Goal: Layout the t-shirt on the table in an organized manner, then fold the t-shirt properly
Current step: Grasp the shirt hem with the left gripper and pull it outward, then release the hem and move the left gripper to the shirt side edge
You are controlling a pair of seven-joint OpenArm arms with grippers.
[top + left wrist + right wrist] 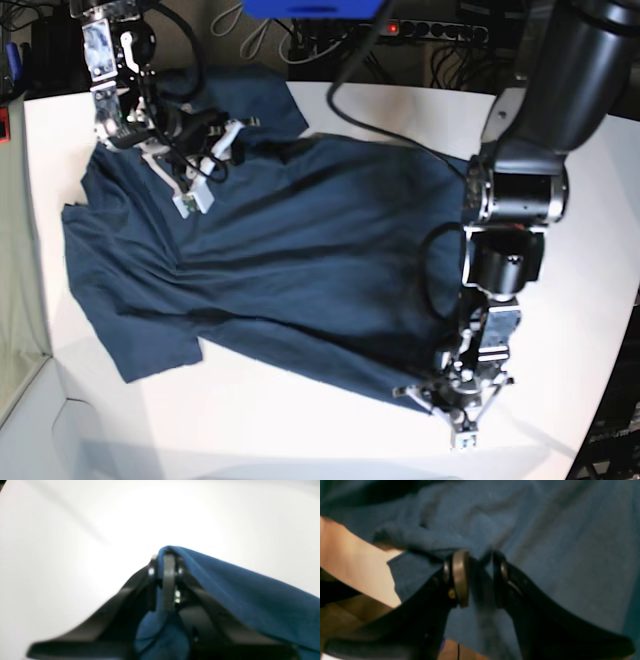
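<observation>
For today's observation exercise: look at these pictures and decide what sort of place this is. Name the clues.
Probably a robotics lab or workshop. A white table holds a navy t-shirt worked by two robot arms, with a power strip and loose cables behind it.

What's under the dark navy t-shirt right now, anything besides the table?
Only the white smooth-topped table shows around the dark navy-blue cotton t-shirt, which lies spread and wrinkled. Whatever lies beneath the cloth is covered. The left gripper pinches its edge; the right gripper hovers part open above the cloth.
</observation>
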